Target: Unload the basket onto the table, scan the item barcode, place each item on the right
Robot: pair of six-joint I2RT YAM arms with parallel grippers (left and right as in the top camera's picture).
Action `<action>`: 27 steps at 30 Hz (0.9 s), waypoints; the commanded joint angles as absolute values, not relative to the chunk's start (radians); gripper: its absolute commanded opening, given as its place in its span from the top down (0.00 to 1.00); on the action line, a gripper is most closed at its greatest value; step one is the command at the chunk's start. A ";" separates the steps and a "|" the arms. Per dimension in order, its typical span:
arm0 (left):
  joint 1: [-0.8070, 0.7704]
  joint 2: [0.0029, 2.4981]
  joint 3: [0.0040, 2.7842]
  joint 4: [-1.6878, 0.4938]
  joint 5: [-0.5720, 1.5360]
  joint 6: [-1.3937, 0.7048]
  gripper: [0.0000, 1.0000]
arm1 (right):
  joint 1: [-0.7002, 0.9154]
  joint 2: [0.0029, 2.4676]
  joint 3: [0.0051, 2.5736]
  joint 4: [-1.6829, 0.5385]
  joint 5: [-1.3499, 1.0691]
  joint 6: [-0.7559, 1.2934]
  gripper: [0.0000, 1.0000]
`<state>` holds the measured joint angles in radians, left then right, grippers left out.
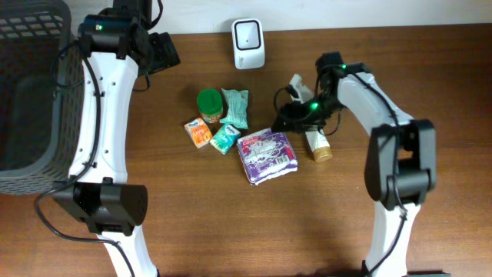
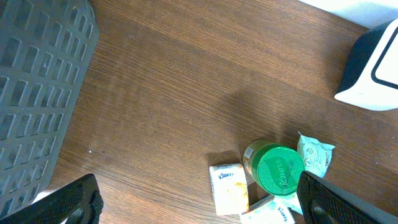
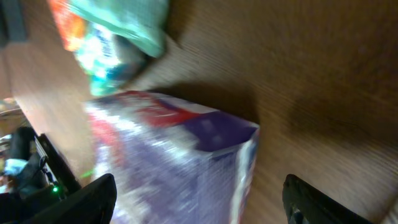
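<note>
A purple plastic pack (image 1: 267,154) lies flat on the table, at the right of a cluster of items. My right gripper (image 1: 283,119) hovers at its upper right edge. In the right wrist view the blurred purple pack (image 3: 174,162) lies below my right gripper (image 3: 199,205), which is open; the fingers (image 3: 93,199) stand wide apart and do not touch it. The white barcode scanner (image 1: 248,42) stands at the back centre. My left gripper (image 1: 163,50) is up at the back left, open and empty (image 2: 199,202), above bare wood.
The cluster holds a green-lidded jar (image 1: 209,104), a teal pack (image 1: 235,108), an orange-and-white tissue pack (image 1: 198,132) and a small teal tissue pack (image 1: 224,138). A tan-capped bottle (image 1: 317,145) lies under the right arm. A dark basket (image 1: 31,92) fills the left side.
</note>
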<state>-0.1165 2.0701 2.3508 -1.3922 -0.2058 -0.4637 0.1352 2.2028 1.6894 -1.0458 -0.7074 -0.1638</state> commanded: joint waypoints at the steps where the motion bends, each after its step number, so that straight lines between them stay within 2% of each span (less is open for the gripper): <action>1: -0.117 2.077 2.349 -1.393 -0.205 -0.454 0.01 | 0.138 2.308 1.702 -1.053 -0.780 -0.187 0.21; 5: -0.117 2.077 2.349 -1.393 -0.205 -0.454 0.01 | 0.141 2.325 1.701 -1.063 -0.802 -0.187 0.35; 7: -0.117 2.077 2.349 -1.393 -0.205 -0.454 0.01 | 0.147 2.325 1.701 -1.063 -0.821 -0.187 0.62; 8: -0.117 2.077 2.349 -1.393 -0.205 -0.454 0.01 | 0.155 2.325 1.701 -1.069 -0.856 -0.187 0.82; 9: -0.117 2.077 2.349 -1.393 -0.205 -0.454 0.01 | 0.157 2.325 1.701 -1.070 -0.874 -0.186 0.94; 14: -0.117 2.077 2.349 -1.393 -0.205 -0.454 0.01 | 0.141 2.306 1.749 -1.097 -0.999 -0.183 0.96; 20: -0.117 2.077 2.349 -1.393 -0.205 -0.454 0.01 | 0.076 2.231 2.009 -1.224 -0.998 -0.176 0.96; 23: -0.117 2.077 2.349 -1.393 -0.205 -0.454 0.01 | 0.056 2.218 2.159 -1.208 -0.984 -0.100 0.96; 27: -0.118 2.077 2.349 -1.393 -0.205 -0.454 0.01 | 0.057 2.218 2.273 -0.999 -0.984 0.162 0.96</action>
<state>-0.1165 2.0701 2.3508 -1.3922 -0.2062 -0.4637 0.0509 2.2650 2.2238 -1.0668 -0.9539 -0.0284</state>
